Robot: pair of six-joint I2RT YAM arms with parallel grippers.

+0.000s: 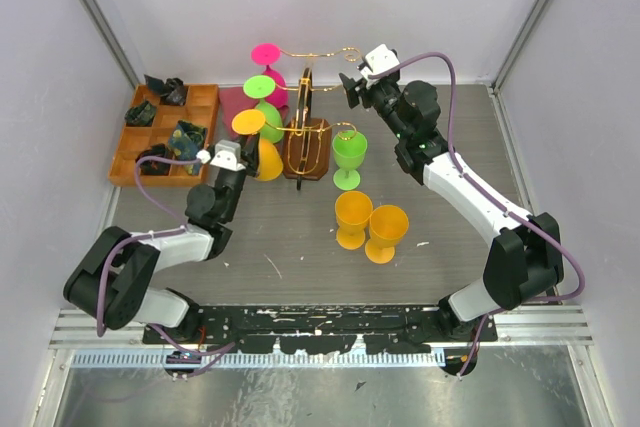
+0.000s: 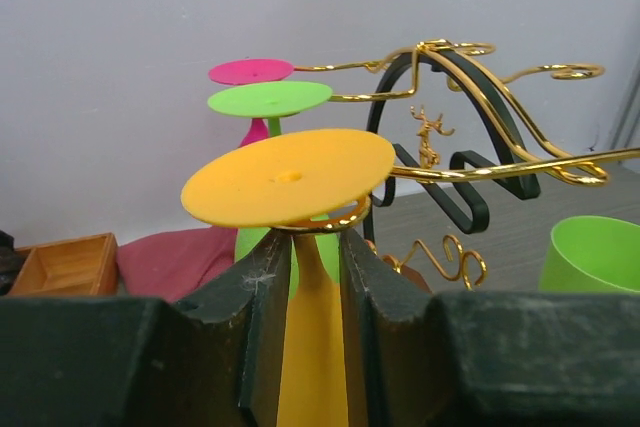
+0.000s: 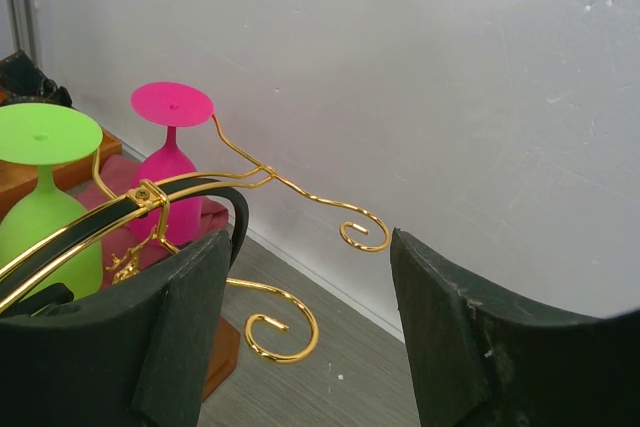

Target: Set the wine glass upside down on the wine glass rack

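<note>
Nearest on the counter (image 1: 290, 252): 1 upright orange goblet (image 1: 353, 217), with a second orange goblet (image 1: 387, 233) just beside it. A little farther back, an upright green goblet (image 1: 349, 159) stands just right of the rack base.

The left fingers (image 2: 266, 282) are part open around the stem of the orange wine glass (image 2: 290, 175). The glass is upside down with the foot disc on top and the bowl below. It hangs at the near left side of the wine glass rack (image 1: 306, 132). In the left wrist view, 1 gold curl of the rack wraps the stem just under the foot.

Behind it on the same side, 2 more inverted glasses hang on the rack: a green glass (image 1: 265, 97), then a pink glass (image 1: 267, 62) farthest back.

The right fingers (image 3: 185, 297) are spread wide with nothing between them. They are up by the far right scroll arm of the rack, apart from the wire.

At far left is an orange wooden tray (image 1: 205, 107) with dark items in its compartments. A pink cloth (image 1: 233, 102) lies between the tray and the rack.
</note>
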